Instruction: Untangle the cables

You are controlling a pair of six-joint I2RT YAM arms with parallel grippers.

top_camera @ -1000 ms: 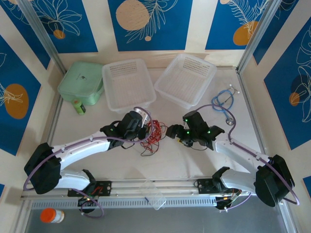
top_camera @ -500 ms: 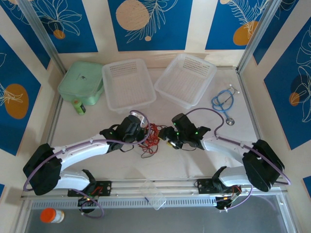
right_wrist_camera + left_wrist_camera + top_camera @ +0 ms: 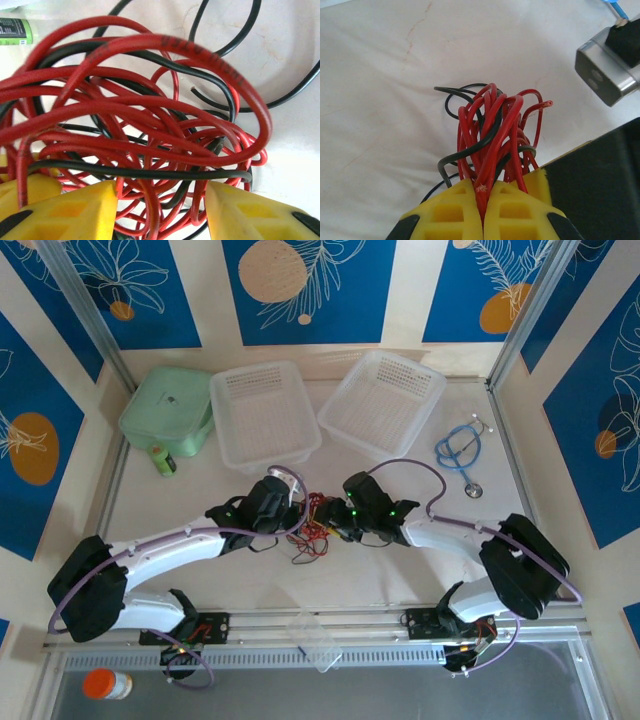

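- Red strands are pinched between the pressed-together yellow fingers of the left claw. Several are held at once, so the knot could be tightened by a pull rather than one wire being freed.
- The right claw is spread around the tangle, with red and black loops lying between its fingers. If many loops are caught together, the same clump could be hauled on from both sides.
- The cables are bunched between the two claws, partly lifted and partly trailing on the counter. A bare wire end could be snagged on a finger.
- Both claws are set very close together, so a knock between them is risked.
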